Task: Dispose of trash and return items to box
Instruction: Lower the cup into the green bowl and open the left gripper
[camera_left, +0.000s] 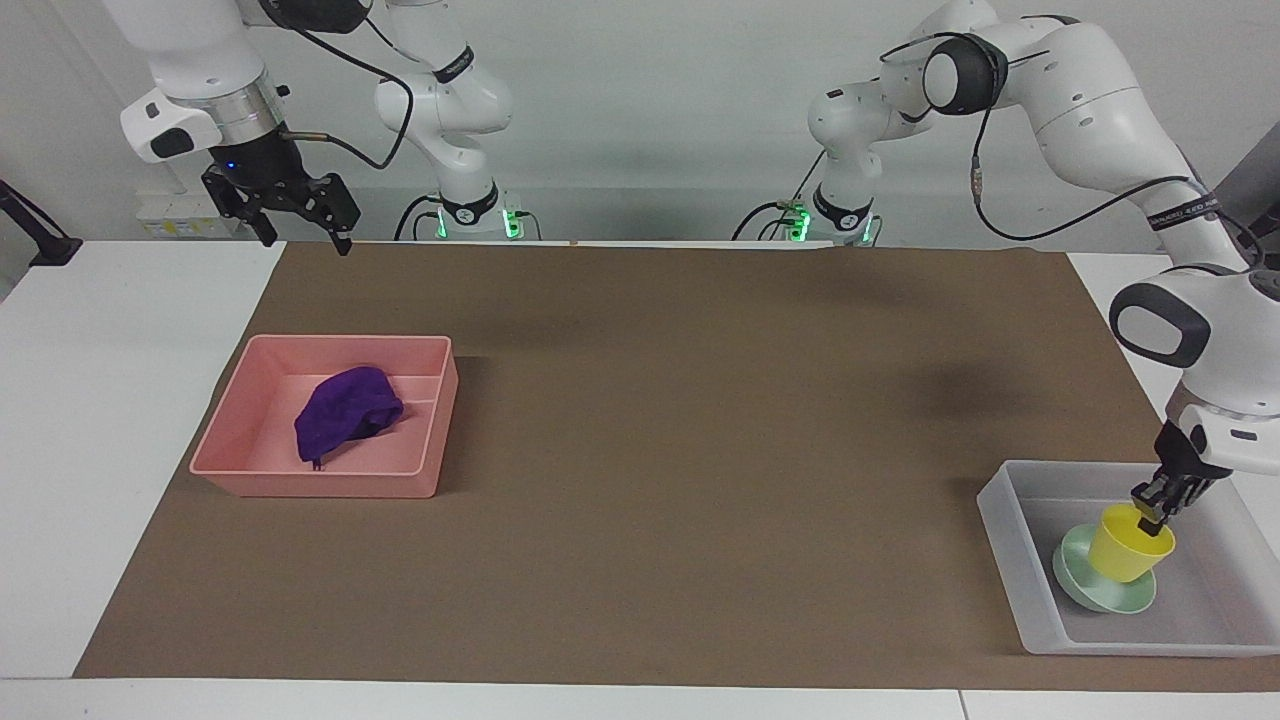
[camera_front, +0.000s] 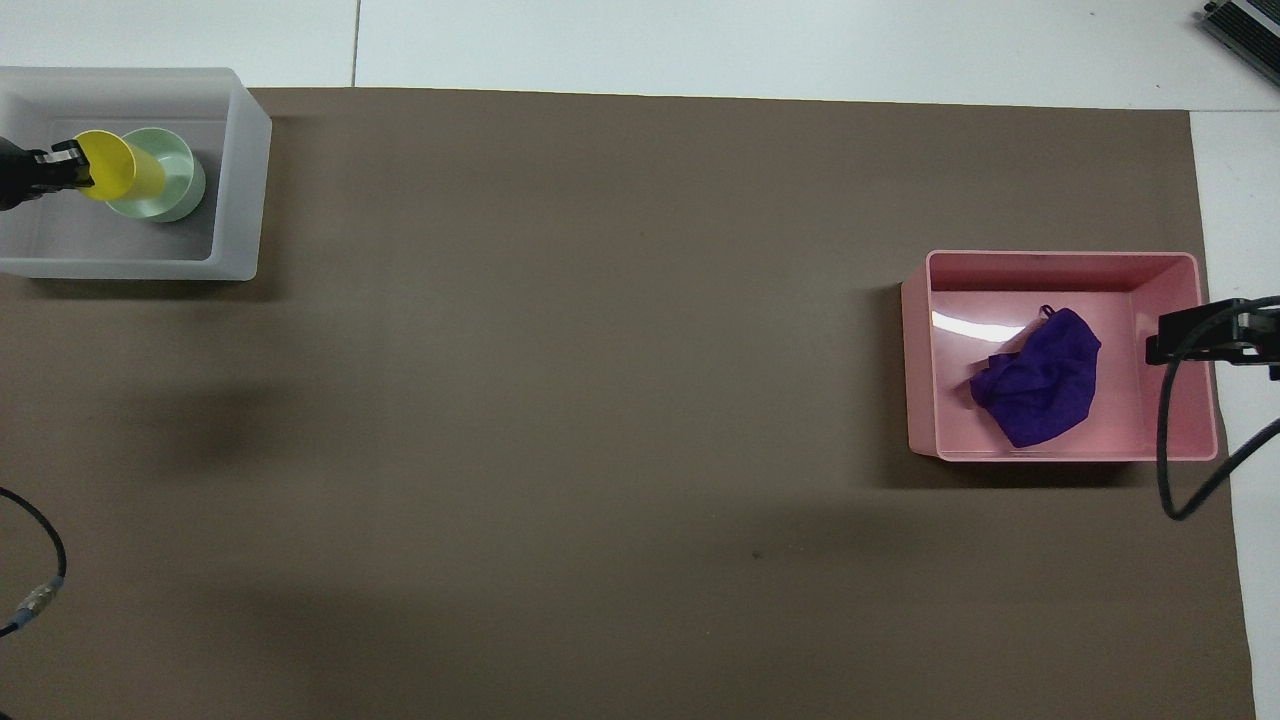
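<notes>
The yellow cup (camera_left: 1125, 555) (camera_front: 115, 170) is tilted and low in the mint-green bowl (camera_left: 1085, 592) (camera_front: 182, 192), inside the frosted-white box (camera_left: 1010, 540) (camera_front: 240, 200) at the left arm's end of the table. My left gripper (camera_left: 1150, 518) (camera_front: 75, 165) is shut on the cup's rim. The purple rag (camera_left: 345, 412) (camera_front: 1040, 390) lies in the pink tray (camera_left: 320, 485) (camera_front: 920, 350). My right gripper (camera_left: 306, 243) (camera_front: 1190, 335) hangs open and holds nothing, high over the brown mat's edge by the pink tray, and waits there.
A brown mat (camera_left: 700, 450) covers most of the white table. The pink tray and the box stand at its two ends. A black cable (camera_front: 1185, 480) from the right arm loops over the mat's edge beside the pink tray.
</notes>
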